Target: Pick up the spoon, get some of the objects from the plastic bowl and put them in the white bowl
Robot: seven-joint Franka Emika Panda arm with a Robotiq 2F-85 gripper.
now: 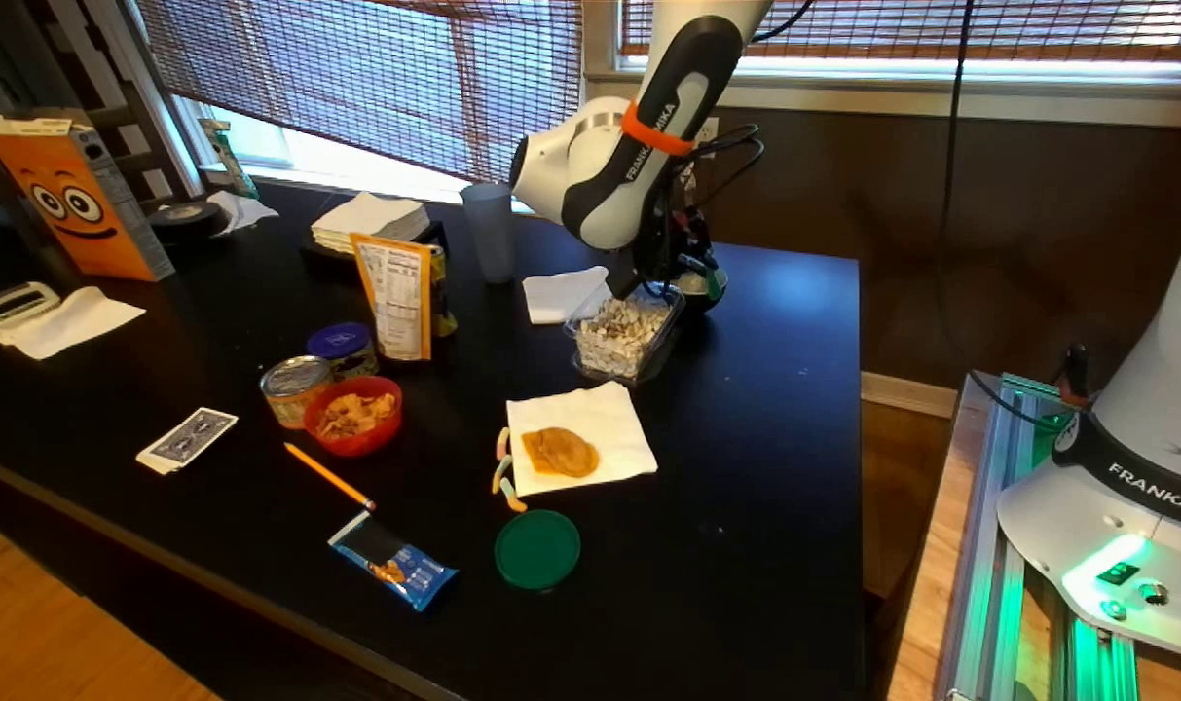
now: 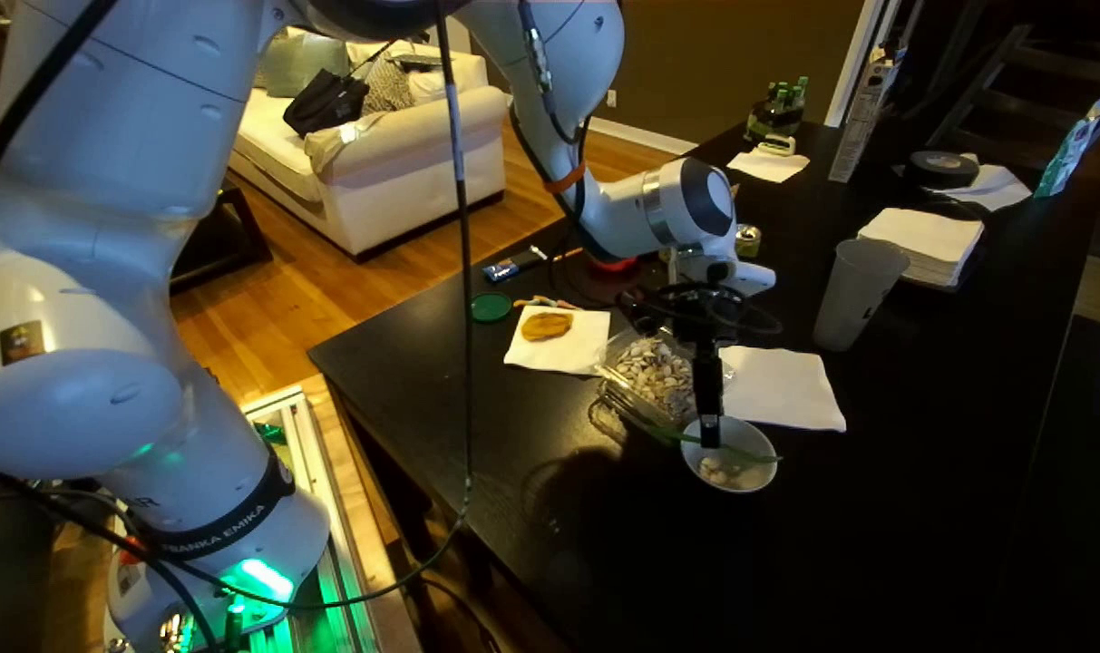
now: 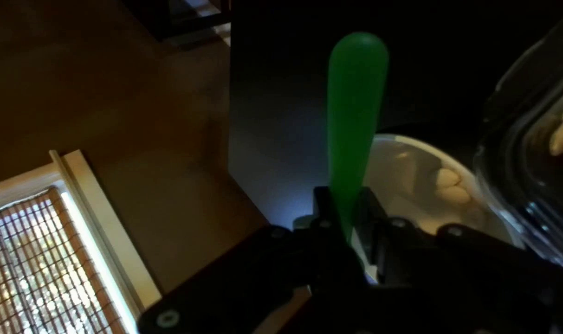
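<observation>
My gripper [image 2: 710,437] is shut on the green spoon [image 3: 355,102], above the white bowl. The spoon also shows in an exterior view [image 2: 756,457], lying slantwise across the white bowl's opening. The white bowl [image 3: 397,167] stands on the table with a few pale pieces in it; it also shows in an exterior view [image 2: 751,432]. The clear plastic bowl [image 1: 660,352] stands right beside it, filled with pale, shell-like pieces [image 1: 621,331]. Its edge shows at the right of the wrist view [image 3: 504,139]. The spoon's scoop end is hidden behind the fingers in the wrist view.
A white napkin [image 2: 781,390] lies beside the bowls and a tall cup [image 1: 493,234] stands behind. Another napkin [image 1: 619,414] holds a brown flat food piece [image 1: 561,453]. A red bowl [image 1: 386,419], cans and a pouch [image 1: 397,302] stand farther off. The table edge [image 1: 858,438] is near the bowls.
</observation>
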